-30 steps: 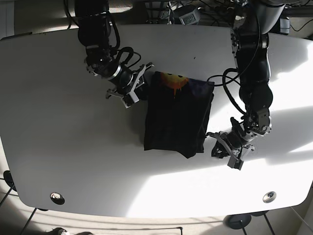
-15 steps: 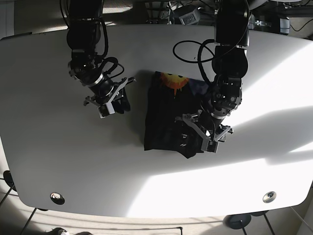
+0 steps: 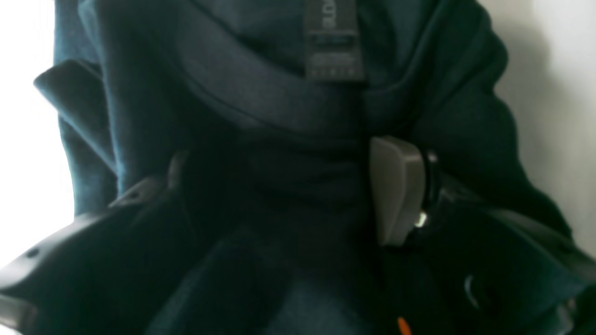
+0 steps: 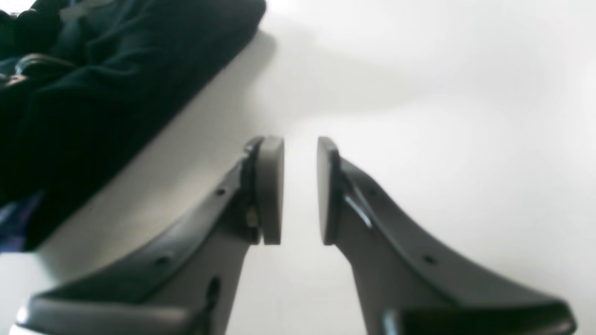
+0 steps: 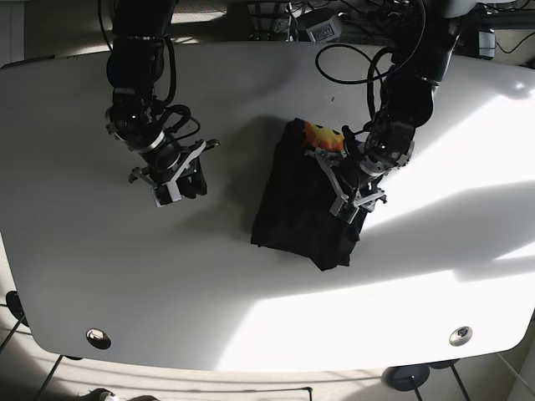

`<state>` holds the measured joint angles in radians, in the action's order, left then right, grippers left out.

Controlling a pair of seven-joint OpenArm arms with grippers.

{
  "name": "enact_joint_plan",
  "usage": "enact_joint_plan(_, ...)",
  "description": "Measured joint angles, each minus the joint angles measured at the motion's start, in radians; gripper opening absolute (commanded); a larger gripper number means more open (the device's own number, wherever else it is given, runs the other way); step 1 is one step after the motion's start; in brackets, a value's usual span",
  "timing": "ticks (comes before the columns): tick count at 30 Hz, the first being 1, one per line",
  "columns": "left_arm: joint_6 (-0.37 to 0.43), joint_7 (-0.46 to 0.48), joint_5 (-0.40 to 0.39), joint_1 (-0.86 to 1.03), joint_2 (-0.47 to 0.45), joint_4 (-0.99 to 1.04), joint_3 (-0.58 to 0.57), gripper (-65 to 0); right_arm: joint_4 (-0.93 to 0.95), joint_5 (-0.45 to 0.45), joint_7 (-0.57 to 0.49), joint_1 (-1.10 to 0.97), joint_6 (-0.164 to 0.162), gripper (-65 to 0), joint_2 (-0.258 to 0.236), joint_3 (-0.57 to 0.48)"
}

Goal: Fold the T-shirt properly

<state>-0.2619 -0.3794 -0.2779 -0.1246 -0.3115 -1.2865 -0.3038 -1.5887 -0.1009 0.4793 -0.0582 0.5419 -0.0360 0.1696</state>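
The dark T-shirt (image 5: 301, 205) lies folded at the table's middle, with an orange print (image 5: 322, 134) at its far end. My left gripper (image 5: 349, 188) is down on the shirt's right side. In the left wrist view the gripper (image 3: 279, 158) has bunched fabric (image 3: 260, 93) between its fingers, and a neck label (image 3: 333, 42) shows above. My right gripper (image 5: 185, 177) hovers over bare table left of the shirt. In the right wrist view the gripper (image 4: 301, 149) is empty with a narrow gap between its pads, and the shirt (image 4: 93, 83) lies at upper left.
The white table (image 5: 125, 276) has round fittings near its front corners (image 5: 98, 337). Cables and equipment (image 5: 318, 25) crowd the back edge. Bright sunlight falls across the right side.
My left gripper moved up along the shirt's right side, and the shirt bunched and shifted right. My right gripper drew further left, away from the shirt.
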Motion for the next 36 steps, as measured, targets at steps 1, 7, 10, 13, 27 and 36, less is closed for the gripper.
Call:
enact_joint_plan(1, -0.028, 0.006, -0.013, 0.006, -0.034, 0.010, 0.034, -21.7, 0.000, 0.000, 0.000, 0.000, 0.000, -53.4, 0.000, 0.000)
enact_joint_plan(7, -0.164, -0.040, 0.019, 0.044, -0.282, 0.124, 0.311, -21.7, 0.000, 0.000, 0.000, -0.002, 0.000, -53.4, 0.003, 0.000)
enact_joint_plan(10, -0.258, -0.045, 0.019, 0.048, -0.357, 0.220, 0.398, -21.7, -0.001, 0.000, 0.000, -0.003, 0.000, -53.4, 0.005, 0.000)
enact_joint_plan(13, -0.346, -0.044, 0.036, 0.055, -0.434, 0.320, 0.467, -21.7, -0.038, 0.000, 0.000, -0.012, 0.000, -53.4, 0.005, 0.000)
enact_joint_plan(27, -0.438, 0.127, 0.031, 0.117, -0.606, 0.383, 0.698, -21.7, -0.149, 0.000, -0.005, -0.107, 0.001, -53.4, 0.005, -0.004)
enact_joint_plan(36, -0.315, 0.055, 0.168, 0.167, -0.188, -0.095, 0.760, -21.7, -0.127, 0.012, -0.295, -0.238, -0.007, -53.4, -0.042, 0.071)
